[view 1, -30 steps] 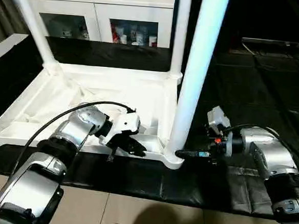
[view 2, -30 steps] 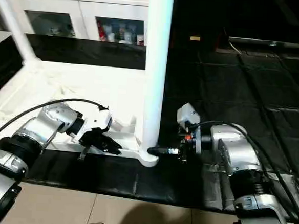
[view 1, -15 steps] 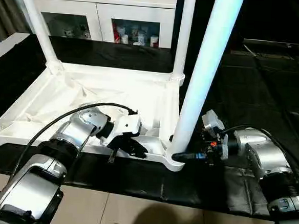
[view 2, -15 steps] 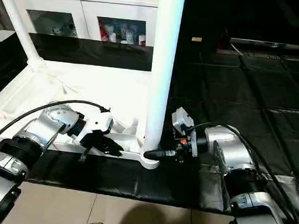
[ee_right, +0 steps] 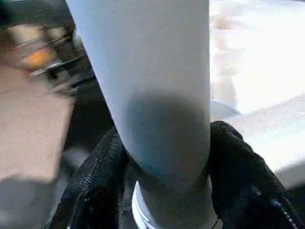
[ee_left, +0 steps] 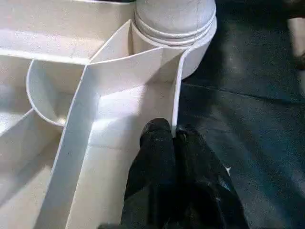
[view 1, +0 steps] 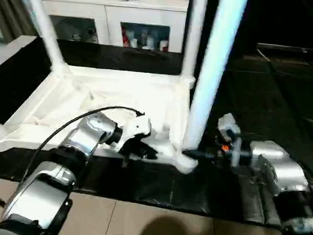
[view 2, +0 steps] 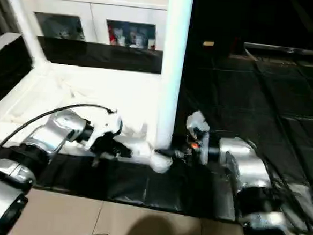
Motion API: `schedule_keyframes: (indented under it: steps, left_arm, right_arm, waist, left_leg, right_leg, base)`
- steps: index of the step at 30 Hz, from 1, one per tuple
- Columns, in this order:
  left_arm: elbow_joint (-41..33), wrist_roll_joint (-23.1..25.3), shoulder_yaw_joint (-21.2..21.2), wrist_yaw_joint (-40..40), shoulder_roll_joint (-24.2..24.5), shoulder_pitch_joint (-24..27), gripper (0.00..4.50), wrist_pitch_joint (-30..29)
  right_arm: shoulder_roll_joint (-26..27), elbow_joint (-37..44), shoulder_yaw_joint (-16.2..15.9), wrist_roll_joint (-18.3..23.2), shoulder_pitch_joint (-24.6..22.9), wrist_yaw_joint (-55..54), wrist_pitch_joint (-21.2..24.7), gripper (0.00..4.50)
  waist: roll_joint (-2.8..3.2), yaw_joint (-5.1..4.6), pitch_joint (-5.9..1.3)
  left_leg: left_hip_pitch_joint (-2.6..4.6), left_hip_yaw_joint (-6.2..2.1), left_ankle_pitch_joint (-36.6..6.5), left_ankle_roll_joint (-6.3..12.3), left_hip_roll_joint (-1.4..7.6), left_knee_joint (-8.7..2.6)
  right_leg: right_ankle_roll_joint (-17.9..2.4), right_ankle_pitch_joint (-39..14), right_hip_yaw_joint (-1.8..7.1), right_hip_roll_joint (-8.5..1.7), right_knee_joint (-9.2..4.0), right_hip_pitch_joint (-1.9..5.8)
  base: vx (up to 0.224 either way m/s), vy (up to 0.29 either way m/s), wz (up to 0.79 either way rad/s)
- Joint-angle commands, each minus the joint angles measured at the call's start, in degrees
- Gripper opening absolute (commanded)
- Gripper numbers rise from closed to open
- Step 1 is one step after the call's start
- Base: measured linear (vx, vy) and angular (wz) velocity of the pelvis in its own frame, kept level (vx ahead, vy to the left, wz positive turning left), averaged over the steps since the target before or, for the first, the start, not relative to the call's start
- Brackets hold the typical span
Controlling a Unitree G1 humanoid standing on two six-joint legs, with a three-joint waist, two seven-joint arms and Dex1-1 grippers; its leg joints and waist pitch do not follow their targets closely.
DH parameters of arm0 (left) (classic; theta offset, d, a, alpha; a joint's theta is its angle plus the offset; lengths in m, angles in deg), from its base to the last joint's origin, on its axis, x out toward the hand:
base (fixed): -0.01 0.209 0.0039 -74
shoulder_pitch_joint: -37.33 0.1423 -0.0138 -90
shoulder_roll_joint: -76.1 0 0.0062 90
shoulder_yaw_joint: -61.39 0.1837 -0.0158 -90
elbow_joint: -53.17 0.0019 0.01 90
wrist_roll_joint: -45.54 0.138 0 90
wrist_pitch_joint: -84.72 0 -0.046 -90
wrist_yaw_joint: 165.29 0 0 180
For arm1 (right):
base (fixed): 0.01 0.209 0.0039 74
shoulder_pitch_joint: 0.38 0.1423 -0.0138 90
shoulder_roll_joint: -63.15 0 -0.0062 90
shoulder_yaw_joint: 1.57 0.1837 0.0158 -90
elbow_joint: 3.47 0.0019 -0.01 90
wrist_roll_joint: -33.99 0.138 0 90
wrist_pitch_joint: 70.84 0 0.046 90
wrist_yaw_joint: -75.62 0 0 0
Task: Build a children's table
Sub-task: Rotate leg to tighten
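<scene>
Left wrist view: left gripper point(ee_left: 174, 136) pinched tight on the thin side wall of the upturned table point(view 1: 44, 107), near its corner socket. Right wrist view: right gripper point(ee_right: 164, 157) clasped around the base of the near leg point(ee_right: 147, 71), one finger point(ee_right: 238, 162) each side. Table upside down on a black mat point(view 1: 276, 99), legs pointing up.

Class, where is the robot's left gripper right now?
In the head views, the left gripper is left of centre, clamped on the tabletop's near rim beside the nearest leg.

Head stereo downward; wrist close-ups
</scene>
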Motion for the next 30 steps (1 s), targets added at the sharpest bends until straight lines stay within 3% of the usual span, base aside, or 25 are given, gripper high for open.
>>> schedule_keyframes:
  steps: [1,2,3,4,5,7,8,9,10,11,12,13,15,16,18,19,20,22,24,27,28,29,30]
  left_arm:
    - [0.05,-1.84,-2.25,-10.87,-7.18,-3.82,0.00,-3.79]
    - [0.05,-1.84,-2.25,-10.87,-7.18,-3.82,0.00,-3.79]
    - [0.73,-2.12,-2.94,-13.33,-8.36,-4.47,0.00,-5.04]
    - [1.03,-2.19,-3.22,-14.31,-8.80,-4.73,0.00,-5.45]
    - [2.83,-2.51,-4.83,-20.08,-11.07,-6.24,0.00,-7.33]
    - [3.59,-2.58,-5.51,-22.39,-11.87,-6.83,0.00,-7.94]
    - [4.74,-2.93,-6.88,-26.30,-13.20,-8.02,0.00,-8.70]
    - [5.22,-3.33,-7.62,-27.89,-13.82,-8.64,0.00,-8.99]
    - [5.59,-3.50,-8.21,-29.08,-14.31,-9.11,0.00,-9.30]
    - [5.87,-3.46,-8.54,-30.08,-14.61,-9.49,0.00,-9.23]
    - [5.98,-3.47,-8.69,-30.30,-14.74,-9.71,0.00,-9.13]
    - [6.01,-3.40,-8.75,-30.34,-14.82,-9.81,0.00,-9.11]
    - [5.70,-3.07,-8.55,-29.02,-14.37,-9.64,0.00,-8.77]
    - [5.41,-3.06,-8.45,-27.99,-13.91,-9.33,0.00,-8.54]
    - [5.31,-2.97,-8.38,-27.17,-13.48,-9.08,0.00,-8.46]
    - [5.30,-2.93,-8.37,-26.72,-13.22,-8.94,0.00,-8.46]
    - [5.13,-2.57,-8.13,-25.63,-12.45,-8.31,0.00,-7.71]
    - [4.50,-2.00,-7.54,-23.55,-10.76,-6.95,0.00,-6.39]
    - [3.62,-2.03,-7.17,-21.19,-8.99,-5.66,0.00,-6.03]
    - [2.72,-1.98,-6.54,-18.55,-6.90,-4.33,0.00,-5.50]
    - [1.95,-1.85,-6.09,-16.61,-5.63,-3.48,0.00,-4.61]
    - [1.66,-1.89,-6.04,-15.91,-5.24,-3.23,0.00,-4.58]
    - [1.03,-1.93,-5.90,-14.33,-4.35,-2.71,0.00,-4.56]
  right_arm:
    - [8.53,2.07,-4.55,-1.49,-0.73,-10.11,6.38,2.06]
    - [8.53,2.07,-4.55,-1.49,-0.73,-10.11,6.38,2.06]
    - [10.44,1.82,-4.55,-2.30,-0.48,-13.46,7.37,2.06]
    - [11.20,1.39,-4.47,-2.64,-0.17,-14.85,7.62,2.06]
    - [15.30,-1.51,-3.81,-4.39,1.94,-22.68,8.64,2.05]
    - [16.83,-2.87,-3.47,-5.00,2.94,-25.80,8.95,2.05]
    - [19.57,-6.43,-2.37,-5.69,5.51,-31.53,8.95,2.05]
    - [20.79,-8.64,-1.61,-5.57,7.12,-33.50,8.29,2.05]
    - [21.79,-9.76,-0.93,-5.70,8.07,-35.09,8.13,2.05]
    - [22.43,-10.60,-0.48,-5.53,8.87,-35.33,7.45,2.05]
    - [22.80,-11.15,0.01,-5.25,9.39,-35.39,6.87,2.05]
    - [22.96,-11.15,0.30,-5.12,9.52,-35.41,6.69,2.36]
    - [22.04,-10.40,0.17,-5.93,8.89,-34.35,5.79,2.67]
    - [21.37,-9.92,0.16,-6.02,8.36,-33.48,5.62,2.67]
    - [20.77,-9.64,0.28,-6.28,7.94,-32.89,5.20,2.73]
    - [20.43,-9.57,0.42,-6.45,7.73,-32.62,4.88,2.90]
    - [18.99,-9.26,0.67,-6.31,7.11,-31.39,3.81,3.02]
    - [15.75,-7.94,1.05,-5.67,5.60,-27.96,1.92,3.23]
    - [12.36,-6.14,1.92,-4.35,4.30,-23.98,1.67,3.45]
    - [8.47,-4.78,2.36,-3.67,3.26,-19.23,0.87,3.69]
    - [6.18,-4.62,2.72,-3.78,2.82,-17.02,-0.42,3.81]
    - [5.55,-4.63,2.95,-3.66,2.74,-16.29,-0.73,3.88]
    - [4.09,-4.64,3.50,-3.28,2.60,-14.45,-1.42,3.93]
  waist:
    - [-1.18,-1.02,-3.49]
    - [-1.17,-1.33,-3.23]
    - [-0.68,-2.02,-2.95]
    - [-0.78,-2.48,-2.75]
    - [-0.63,-3.62,-2.57]
    - [-0.56,-4.88,-2.36]
    - [-0.27,-5.83,-2.47]
    - [-0.07,-6.21,-2.54]
    - [0.15,-7.10,-2.69]
    - [0.27,-7.76,-2.71]
    - [0.15,-7.74,-2.71]
    - [-0.31,-7.78,-2.82]
    - [-0.47,-7.46,-3.04]
    - [-0.39,-7.25,-3.26]
    - [-0.57,-7.03,-3.87]
    - [-0.70,-7.03,-4.00]
    - [-1.26,-6.69,-3.99]
    - [-1.32,-5.99,-4.21]
    - [-1.50,-4.97,-4.64]
    - [-1.53,-4.38,-5.01]
    - [-1.68,-4.05,-4.81]
    - [-1.65,-3.82,-4.62]
    - [-2.02,-3.66,-4.55]
  left_leg:
    - [1.35,-2.68,-12.87,0.52,4.45,-4.72]
    - [1.45,-2.69,-14.02,0.13,4.36,-4.81]
    - [1.99,-2.67,-16.80,-0.15,4.01,-4.62]
    - [2.29,-2.56,-18.05,-0.24,3.89,-4.59]
    - [2.97,-2.90,-21.19,-0.88,3.53,-4.57]
    - [3.32,-3.08,-23.74,-1.36,3.50,-4.58]
    - [3.59,-3.38,-25.60,-1.43,3.59,-4.65]
    - [3.56,-3.59,-26.37,-1.53,3.80,-4.78]
    - [2.78,-4.27,-27.88,-1.53,4.37,-5.49]
    - [2.68,-4.56,-30.19,-1.48,4.68,-6.13]
    - [2.99,-4.36,-30.04,-1.55,4.42,-6.00]
    - [3.14,-4.11,-28.98,-1.44,4.02,-5.77]
    - [2.14,-3.81,-23.04,0.02,3.56,-5.53]
    - [1.53,-3.83,-19.10,1.02,3.97,-5.72]
    - [1.46,-3.52,-13.14,2.20,4.41,-5.54]
    - [1.37,-3.40,-11.74,2.61,4.31,-5.38]
    - [1.26,-2.90,-10.01,3.66,3.81,-4.97]
    - [0.63,-2.64,-6.78,5.78,3.49,-4.59]
    - [0.32,-2.61,-1.78,8.84,3.88,-4.01]
    - [-0.22,-2.58,0.92,11.12,3.84,-3.33]
    - [-0.60,-2.45,1.26,12.14,3.78,-2.98]
    - [-0.63,-2.27,-0.70,11.43,3.64,-2.97]
    - [-0.55,-2.15,-1.74,10.93,3.63,-3.04]
  right_leg:
    - [-4.95,-25.79,4.09,-5.90,-5.92,2.63]
    - [-4.46,-27.66,3.98,-5.92,-6.30,2.63]
    - [-3.40,-31.57,3.69,-5.95,-7.03,2.40]
    - [-2.89,-33.17,3.52,-5.87,-7.57,2.25]
    - [-1.46,-36.45,2.52,-5.77,-8.40,2.43]
    - [-0.44,-37.44,1.67,-5.51,-8.99,2.44]
    - [0.50,-36.99,0.99,-5.43,-9.39,2.86]
    - [0.65,-36.06,0.79,-5.49,-9.37,3.07]
    - [0.66,-32.77,0.79,-5.48,-8.72,3.98]
    - [-0.27,-29.31,1.49,-5.54,-8.29,3.97]
    - [-0.80,-29.00,1.72,-5.68,-8.44,3.67]
    - [-1.50,-28.79,1.95,-5.99,-8.61,3.48]
    - [-3.56,-26.83,2.63,-6.63,-8.28,4.11]
    - [-5.04,-22.67,3.03,-6.59,-7.61,4.38]
    - [-8.20,-13.31,3.63,-6.27,-6.13,4.27]
    - [-9.06,-11.59,3.78,-6.22,-5.81,4.29]
    - [-10.31,-10.01,4.12,-6.22,-5.63,4.07]
    - [-10.94,-8.50,4.20,-6.32,-5.03,4.72]
    - [-11.58,-2.23,4.19,-5.97,-3.87,4.33]
    - [-12.33,1.68,4.00,-5.87,-2.92,4.22]
    - [-12.26,1.47,3.93,-5.78,-2.86,3.69]
    - [-11.52,-2.24,3.86,-5.78,-3.32,3.60]
    - [-10.96,-4.50,3.80,-5.79,-3.67,3.63]
  base:
    - [0.000,0.000,0.00]
    - [0.000,0.000,0.00]
    - [0.000,0.000,0.00]
    - [0.000,0.000,0.00]
    - [0.000,0.000,0.00]
    - [0.000,0.000,0.00]
    - [0.000,0.000,0.00]
    - [0.000,0.000,0.00]
    - [0.000,0.000,0.00]
    - [0.000,0.000,0.00]
    - [0.000,0.000,0.00]
    - [0.000,0.000,0.00]
    - [0.000,0.000,0.00]
    - [0.000,0.000,0.00]
    - [0.000,0.000,0.00]
    - [0.000,0.000,0.00]
    - [0.000,0.000,0.00]
    - [0.000,0.000,0.00]
    - [0.000,0.000,0.00]
    - [0.000,0.000,0.00]
    - [0.000,0.000,0.00]
    - [0.000,0.000,0.00]
    - [0.000,0.000,0.00]
